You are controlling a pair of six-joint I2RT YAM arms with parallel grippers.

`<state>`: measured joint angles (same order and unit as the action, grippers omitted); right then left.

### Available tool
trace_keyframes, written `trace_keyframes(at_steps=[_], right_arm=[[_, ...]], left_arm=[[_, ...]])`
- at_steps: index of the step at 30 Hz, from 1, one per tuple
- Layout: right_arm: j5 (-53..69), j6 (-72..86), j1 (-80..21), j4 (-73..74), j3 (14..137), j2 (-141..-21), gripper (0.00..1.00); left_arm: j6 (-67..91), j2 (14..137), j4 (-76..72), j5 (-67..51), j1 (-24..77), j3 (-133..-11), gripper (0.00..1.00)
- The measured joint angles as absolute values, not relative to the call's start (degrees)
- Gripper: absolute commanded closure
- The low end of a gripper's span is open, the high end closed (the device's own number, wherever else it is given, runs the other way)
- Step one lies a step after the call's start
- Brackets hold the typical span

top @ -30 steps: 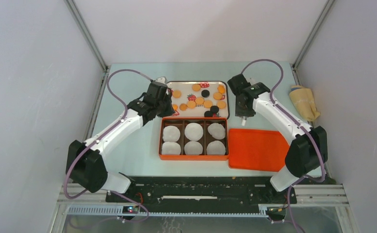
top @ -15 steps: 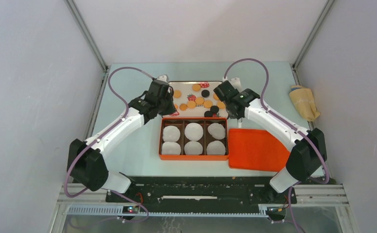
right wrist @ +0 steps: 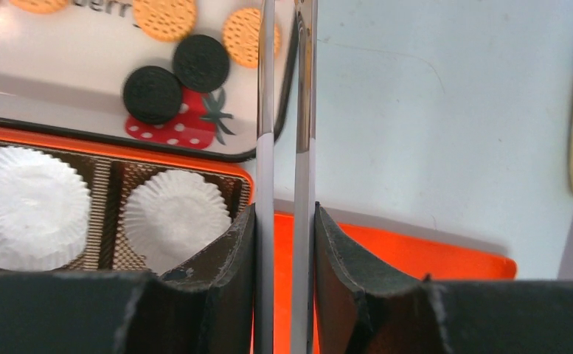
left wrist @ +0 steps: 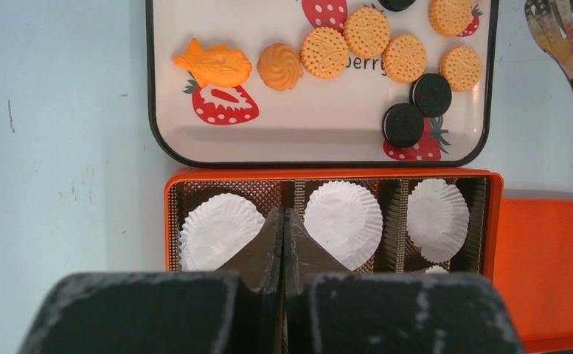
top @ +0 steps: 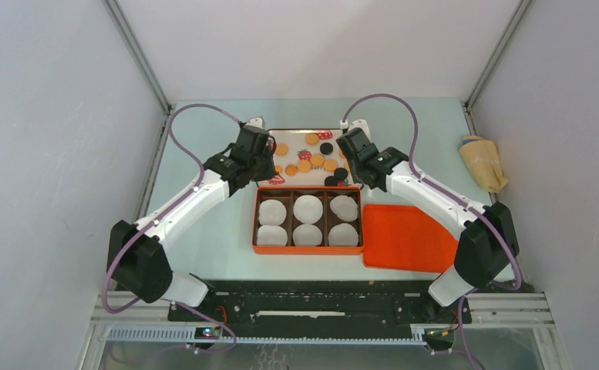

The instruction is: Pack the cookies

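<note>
Six paper cups (top: 308, 209) sit bare in the orange box (top: 308, 249), so by my read no packing is done yet. All the cookies (top: 317, 160) lie on the strawberry tray (left wrist: 305, 110) just behind the box, mostly toward its back and right side, w/ two black ones at its near right corner. The right gripper (right wrist: 285, 221) is clamped on metal tongs (right wrist: 266, 88), blades a narrow slit apart, nothing between them where I can see; the tips run off the top of the right wrist cam. The left gripper (left wrist: 283, 228) is fully closed, empty, over the box's left half. Risks: the tongs ride across the tray's right rim, so a low approach could catch it and shove the tray; flat discs may slip from smooth blades. The top cam hides the tongs under the wrist. The left wrist cam shows their head beyond the tray's right edge, plus fish- and swirl-shaped pieces that the top cam blurs.
</note>
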<state>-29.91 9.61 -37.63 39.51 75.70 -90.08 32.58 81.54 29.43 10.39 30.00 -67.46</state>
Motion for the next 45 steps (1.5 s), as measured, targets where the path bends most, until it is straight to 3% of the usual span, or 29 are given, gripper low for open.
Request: trace_keyframes(at_steps=[12, 18, 35, 40, 45], right_arm=[[-20.80, 7.84, -37.21, 30.94, 75.66, -95.35, 0.59], [-18.33, 7.99, -37.21, 30.39, 76.77, -101.19, 0.49], [-17.89, 9.08, -36.51, 33.21, 89.38, -111.57, 0.48], [-18.85, 9.06, -36.47, 35.51, 89.76, -113.12, 0.54], [-20.47, 9.17, -36.51, 37.15, 90.54, -114.37, 0.73]], left_arm=[[32.58, 81.54, 30.44, 12.51, 30.00, -67.46, 0.99], [32.56, 81.54, 31.09, 13.58, 30.00, -67.46, 0.99], [32.49, 81.34, 31.83, 14.83, 30.00, -67.46, 0.99], [32.49, 81.34, 31.90, 14.57, 29.98, -67.46, 0.99], [32.51, 81.34, 31.90, 14.09, 29.98, -67.46, 1.00]])
